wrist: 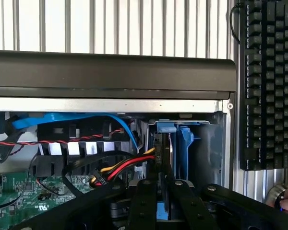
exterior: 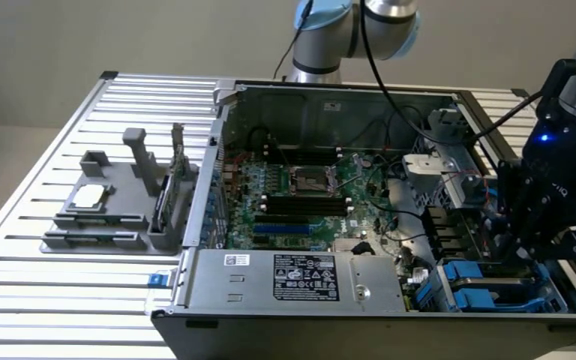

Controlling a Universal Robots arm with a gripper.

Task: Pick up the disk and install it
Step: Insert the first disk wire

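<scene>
The disk [wrist: 163, 149] stands on edge in the wrist view, a thin dark slab with its blue plastic carrier [wrist: 184, 143] on one side. It sits in the drive bay at the corner of the open computer case [exterior: 218, 150]. My gripper [wrist: 162, 194] is shut on the disk's near edge, with one black finger [wrist: 145, 201] on each side and a bit of blue showing between them. In the exterior view my gripper [exterior: 513, 244] reaches down into the case's corner on that view's right, and the arm covers the disk there.
Red, yellow and black power wires [wrist: 127, 165] and a blue data cable [wrist: 62, 120] run close beside the bay. More blue carrier parts [exterior: 473, 289] lie below the gripper. The power-supply box [exterior: 308, 277], motherboard [exterior: 298, 195], a grey fixture [exterior: 118, 202] and a keyboard [wrist: 269, 86] surround it.
</scene>
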